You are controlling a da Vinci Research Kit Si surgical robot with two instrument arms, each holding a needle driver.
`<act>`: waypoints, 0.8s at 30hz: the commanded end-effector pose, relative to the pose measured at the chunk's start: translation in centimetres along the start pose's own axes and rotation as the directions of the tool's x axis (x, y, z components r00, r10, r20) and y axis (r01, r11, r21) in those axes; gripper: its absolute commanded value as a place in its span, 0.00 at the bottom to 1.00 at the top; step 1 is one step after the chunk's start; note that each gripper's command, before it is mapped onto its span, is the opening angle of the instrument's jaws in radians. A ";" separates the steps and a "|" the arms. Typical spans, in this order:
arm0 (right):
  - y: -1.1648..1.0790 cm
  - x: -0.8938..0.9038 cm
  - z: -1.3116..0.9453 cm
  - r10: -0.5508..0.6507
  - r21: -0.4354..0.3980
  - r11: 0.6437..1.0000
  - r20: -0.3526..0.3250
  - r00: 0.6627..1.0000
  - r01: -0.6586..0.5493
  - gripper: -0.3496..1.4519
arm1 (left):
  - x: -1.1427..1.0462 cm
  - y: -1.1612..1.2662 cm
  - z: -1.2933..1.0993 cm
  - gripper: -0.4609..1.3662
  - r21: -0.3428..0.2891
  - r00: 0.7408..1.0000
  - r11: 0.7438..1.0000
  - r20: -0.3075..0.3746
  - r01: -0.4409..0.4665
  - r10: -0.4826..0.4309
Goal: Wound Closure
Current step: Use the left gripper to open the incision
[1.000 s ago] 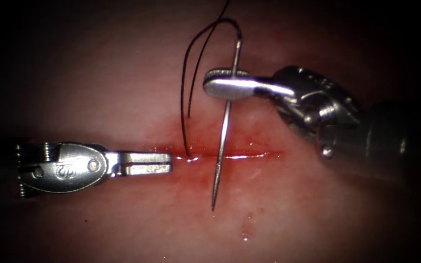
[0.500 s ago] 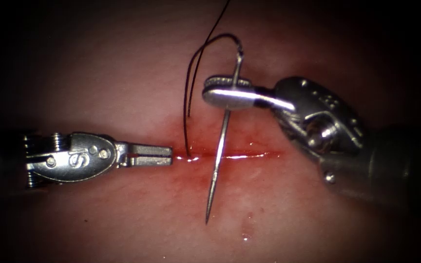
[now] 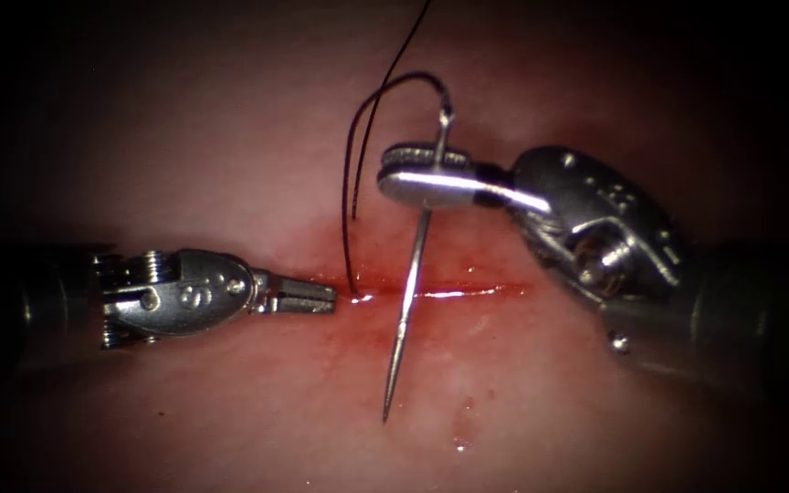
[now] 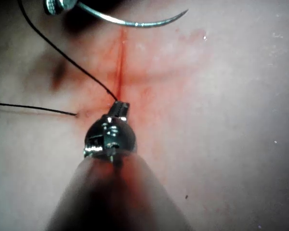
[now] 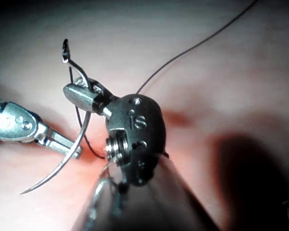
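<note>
- Steel needle (image 3: 410, 292) hangs free above the cut (image 3: 431, 292), not in the tissue (image 3: 230, 164); your right tool (image 3: 422, 169) pinches it near the thread (image 3: 351, 183) end.
- Your left tool (image 3: 308, 295) rests at the cut's left end, fingers pressed together, holding nothing.

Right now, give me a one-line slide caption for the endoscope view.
Right tool grips the needle near its thread end, free above the tissue; left tool shut, empty, beside the cut.
</note>
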 end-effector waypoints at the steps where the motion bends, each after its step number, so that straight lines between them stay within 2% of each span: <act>1: -0.01 0.00 0.00 0.000 -0.007 1.000 0.000 1.000 0.000 0.00 | -0.01 -0.01 0.01 0.06 -0.009 1.000 1.000 0.004 0.003 -0.003; 6: -0.03 0.00 0.03 -0.013 -0.009 1.000 0.004 1.000 0.013 0.00 | -0.08 -0.04 0.08 0.06 0.001 1.000 1.000 0.025 0.014 -0.014; 13: -0.08 -0.01 0.05 -0.027 -0.010 1.000 0.004 1.000 0.027 0.00 | -0.08 -0.02 0.13 0.06 0.004 0.998 1.000 0.054 0.026 -0.027; 17: -0.13 -0.03 0.05 -0.038 -0.008 0.999 0.009 0.999 0.038 0.00 | -0.04 -0.04 0.15 0.06 0.145 0.994 0.989 0.109 -0.001 -0.015; 19: -0.13 -0.04 0.05 -0.040 -0.007 0.999 0.012 0.999 0.040 0.00 | -0.04 -0.03 0.17 0.06 0.179 0.988 0.984 0.157 -0.021 -0.007; 24: -0.15 -0.04 0.04 -0.046 -0.006 0.999 0.012 0.999 0.046 0.00 | -0.07 0.01 0.24 0.06 0.192 0.982 0.981 0.190 -0.023 -0.015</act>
